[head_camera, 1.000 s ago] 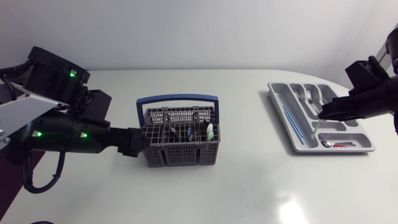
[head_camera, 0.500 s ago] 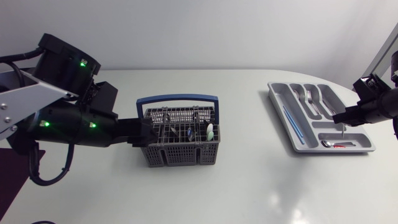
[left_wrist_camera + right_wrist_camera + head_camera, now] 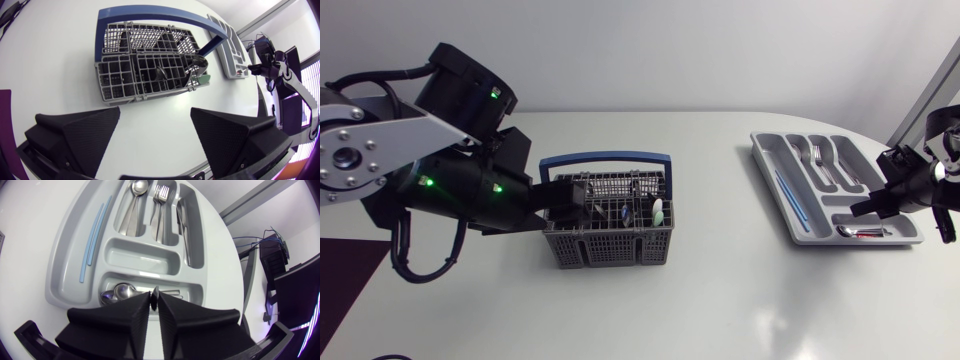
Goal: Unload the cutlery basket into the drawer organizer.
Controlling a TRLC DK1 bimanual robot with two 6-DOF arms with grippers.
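Unload looked well past halfway: organizer filling up, basket not empty yet

Your left gripper [image 3: 155, 117] had its fingers spread wide with nothing in them. The cutlery basket [image 3: 107, 85] sat on the tabletop just ahead of them, with at least a dark spoon-like thing [image 3: 162, 74] and a pale green piece [image 3: 204, 80] inside. Your right gripper [image 3: 154, 300] had its fingers pressed together on a small, thin metal piece of cutlery, hanging over the end of the drawer organizer [image 3: 65, 265], right by the crosswise slot where a couple of small spoons [image 3: 120, 291] lay. Further ahead of those fingers the long slots held big spoons [image 3: 135, 195], forks [image 3: 159, 200] and a knife [image 3: 182, 220], plus blue sticks [image 3: 92, 235] in the side slot. So I'd say most of it was sorted. Only the piece in your right gripper and the handful in the basket were left, and your left gripper looked lined up for the next grab.
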